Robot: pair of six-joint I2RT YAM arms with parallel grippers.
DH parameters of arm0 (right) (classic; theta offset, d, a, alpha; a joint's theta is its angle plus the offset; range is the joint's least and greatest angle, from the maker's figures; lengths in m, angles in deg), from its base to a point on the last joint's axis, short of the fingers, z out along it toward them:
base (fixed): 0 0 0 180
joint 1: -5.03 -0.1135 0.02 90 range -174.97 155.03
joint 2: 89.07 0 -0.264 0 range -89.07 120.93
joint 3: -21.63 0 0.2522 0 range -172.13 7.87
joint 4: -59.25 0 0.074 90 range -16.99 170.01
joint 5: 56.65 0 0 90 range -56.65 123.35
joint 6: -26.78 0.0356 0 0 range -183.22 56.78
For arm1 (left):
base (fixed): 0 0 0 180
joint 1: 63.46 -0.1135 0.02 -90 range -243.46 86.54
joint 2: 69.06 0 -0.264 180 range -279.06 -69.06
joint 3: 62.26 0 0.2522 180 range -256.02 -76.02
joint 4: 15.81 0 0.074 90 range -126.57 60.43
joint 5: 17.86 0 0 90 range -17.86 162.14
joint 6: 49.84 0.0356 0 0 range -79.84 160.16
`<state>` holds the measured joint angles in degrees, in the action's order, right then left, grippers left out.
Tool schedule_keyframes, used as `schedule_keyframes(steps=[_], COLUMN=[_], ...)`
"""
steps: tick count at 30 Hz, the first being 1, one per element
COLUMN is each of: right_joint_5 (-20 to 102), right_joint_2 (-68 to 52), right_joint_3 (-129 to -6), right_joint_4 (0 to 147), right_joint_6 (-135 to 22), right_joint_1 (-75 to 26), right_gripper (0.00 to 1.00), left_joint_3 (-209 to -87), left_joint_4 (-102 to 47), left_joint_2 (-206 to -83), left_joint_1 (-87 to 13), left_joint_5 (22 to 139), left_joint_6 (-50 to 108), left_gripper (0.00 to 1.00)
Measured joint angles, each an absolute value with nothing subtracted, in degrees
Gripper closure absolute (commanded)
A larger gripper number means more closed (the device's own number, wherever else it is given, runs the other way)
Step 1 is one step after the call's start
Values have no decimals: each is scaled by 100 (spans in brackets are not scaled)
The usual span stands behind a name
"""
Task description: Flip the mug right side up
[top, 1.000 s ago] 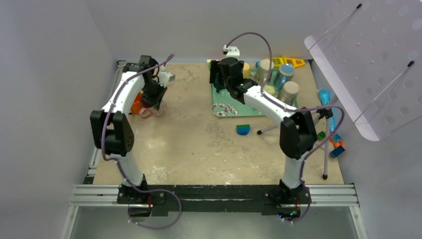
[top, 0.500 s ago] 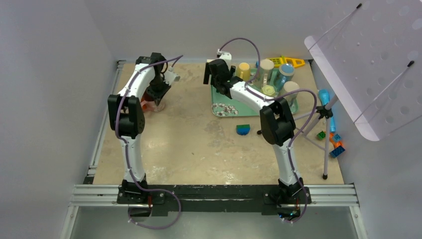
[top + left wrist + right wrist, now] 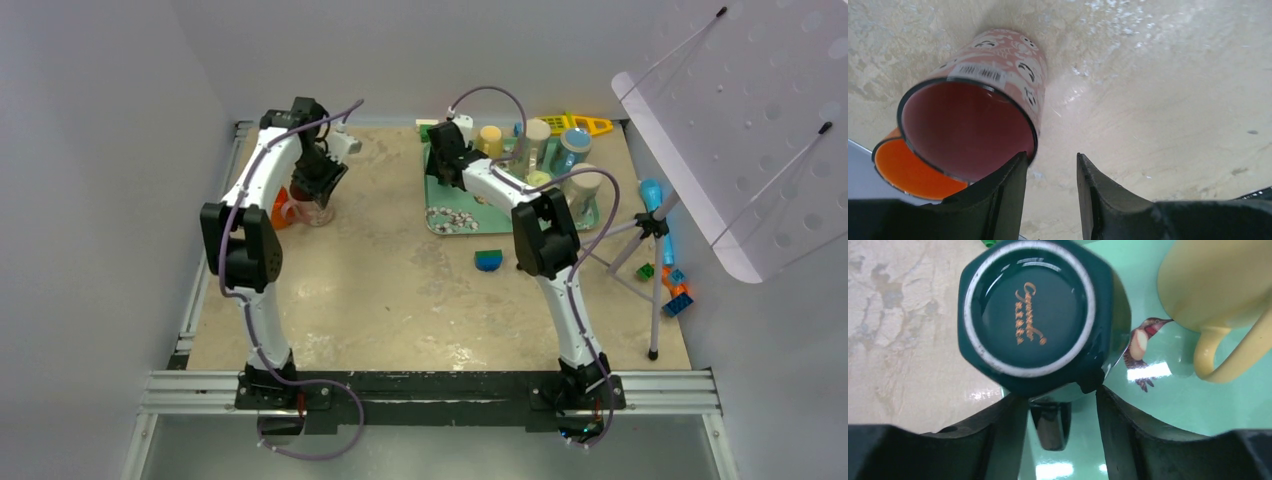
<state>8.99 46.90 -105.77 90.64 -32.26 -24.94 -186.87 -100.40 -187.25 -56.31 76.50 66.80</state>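
Observation:
A dark green mug point(image 3: 1033, 315) stands upside down on the green tray point(image 3: 1168, 415), base towards the right wrist camera. Its handle point(image 3: 1050, 425) lies between the jaws of my right gripper point(image 3: 1060, 395). The jaws are open, the left finger close to the handle and a gap on the right. From above, this gripper point(image 3: 445, 160) hangs over the tray's back left corner and hides the mug. A pink patterned mug point(image 3: 998, 65) stands mouth up at the back left. My left gripper point(image 3: 1050, 160) is open just above its rim, holding nothing.
An orange cup point(image 3: 908, 172) sits against the pink mug, near the table's left edge. A yellow mug point(image 3: 1213, 285) stands close beside the green one. Several more cups point(image 3: 560, 160) crowd the tray. A blue block point(image 3: 488, 260) and a tripod point(image 3: 650, 240) are to the right.
My left jaws have opened off the pink mug's rim. My right gripper has settled over the green mug and its jaws have narrowed around the handle.

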Motion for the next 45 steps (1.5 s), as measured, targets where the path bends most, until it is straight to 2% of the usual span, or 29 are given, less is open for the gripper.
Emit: schedule_keyframes(steps=[3,4,5,6,8,11,14,18,20,22,29,32,38,42,45], right_joint_5=[1036,1069,1080,1144,1178,1297,1620,2298,2610,2990,4389,4993,5869,6293,6459], right_joint_2=[4705,4705,4705,4705,4705,4624,4117,2921,2307,1595,-580,-1059,-869,-475,-324], right_joint_3=[-10577,-10577,-10577,-10577,-10582,-10416,-9646,-8228,-7753,-7316,-6368,-6016,-5937,-5957,-5994], right_joint_4=[9143,9165,9158,9145,9145,8988,8699,8269,8033,7630,5703,4636,3480,3410,3172], right_joint_6=[-3193,-3189,-3204,-3283,-3316,-3451,-3644,-3862,-3904,-3888,-3456,-2994,-2319,-2055,-1858], right_joint_1=[-2405,-2381,-2359,-2337,-2311,-2271,-2254,-2256,-2265,-2271,-2346,-2475,-3067,-3353,-3384], right_gripper=[74,84,98,100,100,100,100,100,100,100,100,100,100,100,100], left_joint_3=[-18505,-18474,-18459,-18437,-18372,-18262,-18147,-18066,-18022,-17917,-17159,-16772,-16278,-16033,-15839], left_joint_4=[-10075,-10101,-10108,-10106,-10119,-10138,-10127,-9999,-9852,-9570,-7830,-6674,-4871,-3671,-3334], left_joint_2=[-18172,-17973,-17842,-17685,-17375,-16966,-16505,-15851,-15580,-15305,-14750,-14682,-14505,-14280,-14114], left_joint_1=[-5631,-5631,-5631,-5631,-5631,-5631,-5635,-5711,-5777,-5845,-5961,-5969,-5969,-5971,-6028], left_joint_5=[7891,7976,8039,8129,8374,8857,9497,10559,11027,11547,13272,13722,14037,14258,14264], left_joint_6=[6675,6675,6675,6671,6658,6610,6474,6116,5858,5506,3547,2426,870,13,-264], left_gripper=[55,55,55,54,54,48,40,31,23,21,20,20,24,32,41])
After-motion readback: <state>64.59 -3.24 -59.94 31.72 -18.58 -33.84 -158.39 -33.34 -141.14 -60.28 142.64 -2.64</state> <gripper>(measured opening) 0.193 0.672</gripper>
